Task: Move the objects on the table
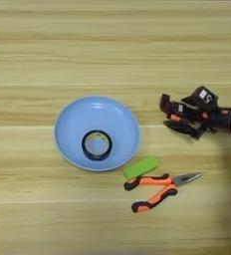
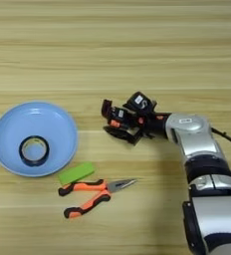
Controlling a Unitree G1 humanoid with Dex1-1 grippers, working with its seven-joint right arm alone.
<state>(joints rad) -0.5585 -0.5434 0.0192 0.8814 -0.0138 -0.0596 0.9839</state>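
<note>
The black ring of tape (image 1: 96,145) lies flat inside the light-blue plate (image 1: 70,119), a little below its centre. The pliers (image 1: 157,186) with orange-and-black handles rest on the table (image 1: 112,50) below and right of the plate, grey jaws pointing right, handles spread to the left. My right gripper (image 1: 165,113) hovers above the pliers and to the right of the plate, its two black fingers open and pointing left, with nothing between them. The tape ring (image 2: 34,151), the pliers (image 2: 95,191) and the gripper (image 2: 106,119) show in the right eye view too.
A small flat green block (image 1: 141,167) lies between the plate's lower right rim and the pliers' upper handle. In the right eye view the silver forearm (image 2: 192,137) comes in from the lower right and covers that part of the table.
</note>
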